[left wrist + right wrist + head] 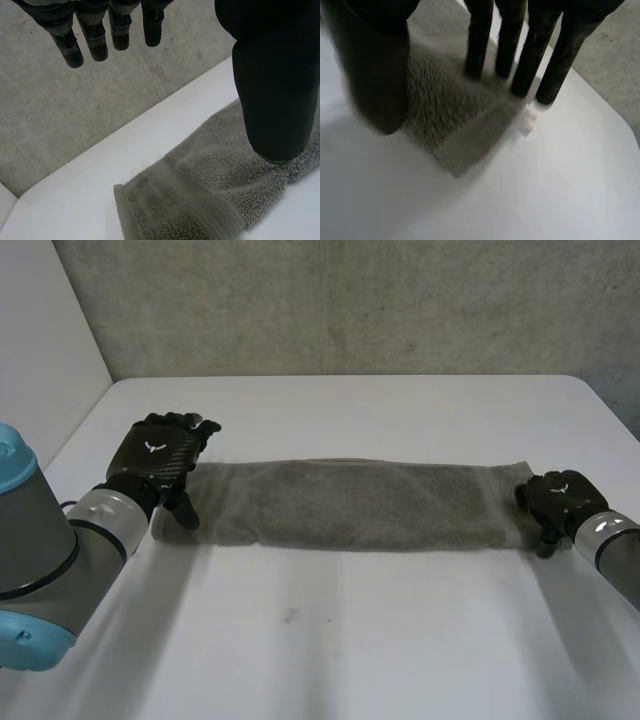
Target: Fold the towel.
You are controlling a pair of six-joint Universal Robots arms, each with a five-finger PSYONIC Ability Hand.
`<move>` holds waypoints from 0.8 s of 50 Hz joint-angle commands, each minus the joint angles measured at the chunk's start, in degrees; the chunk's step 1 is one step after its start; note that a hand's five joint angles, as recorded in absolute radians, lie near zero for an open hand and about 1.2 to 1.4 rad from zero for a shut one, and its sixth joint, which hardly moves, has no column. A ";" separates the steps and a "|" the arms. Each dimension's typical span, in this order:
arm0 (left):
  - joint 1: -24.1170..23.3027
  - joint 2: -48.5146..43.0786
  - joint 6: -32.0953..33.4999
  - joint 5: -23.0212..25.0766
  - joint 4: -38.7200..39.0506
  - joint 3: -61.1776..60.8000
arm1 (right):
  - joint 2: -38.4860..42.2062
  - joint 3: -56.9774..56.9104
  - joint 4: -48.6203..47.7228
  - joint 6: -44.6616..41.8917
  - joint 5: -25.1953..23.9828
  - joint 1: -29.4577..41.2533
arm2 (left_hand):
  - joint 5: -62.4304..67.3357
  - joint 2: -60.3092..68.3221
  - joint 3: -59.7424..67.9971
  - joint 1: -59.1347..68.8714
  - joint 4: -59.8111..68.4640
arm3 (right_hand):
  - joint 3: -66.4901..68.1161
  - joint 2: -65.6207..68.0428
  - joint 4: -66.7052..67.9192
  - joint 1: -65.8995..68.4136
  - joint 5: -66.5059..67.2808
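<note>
One towel (350, 502) lies across the middle of the frame as a long narrow strip on the table (330, 640) — the lengthwise fold looks done, and the step in hand seems to be the right hand taking hold of the right end. Left hand (155, 462), centre left, hangs over the strip's left end with fingers (95, 40) straight and clear of the cloth and thumb (275, 100) well above it, holding nothing. Right hand (558, 502), centre right, sets straight fingers (527, 65) down at the right end's edge — no pinch yet. Next, I judge, the right hand must close on its end, then carry that end over the other.
</note>
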 commanded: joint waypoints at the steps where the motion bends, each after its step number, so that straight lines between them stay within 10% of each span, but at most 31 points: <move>1: 0.30 -0.11 -2.17 0.02 -0.08 0.12 | 3.32 -3.24 0.40 -2.37 0.43 -2.56 | -1.44 0.59 0.49 0.24 0.44 | 46.44 47.58 46.05 45.53 44.69; 20: 0.65 0.33 -2.26 0.11 -0.08 -0.93 | 0.25 -15.55 6.46 -15.55 5.44 -16.45 | -1.44 0.59 0.49 0.24 0.44 | 46.44 47.58 46.05 45.53 44.69; 40: 0.74 0.25 -2.26 0.02 1.50 -2.25 | 12.44 -31.19 6.38 -4.57 9.30 40.48 | -1.44 0.59 0.49 0.24 0.44 | 46.44 47.58 46.05 45.53 44.69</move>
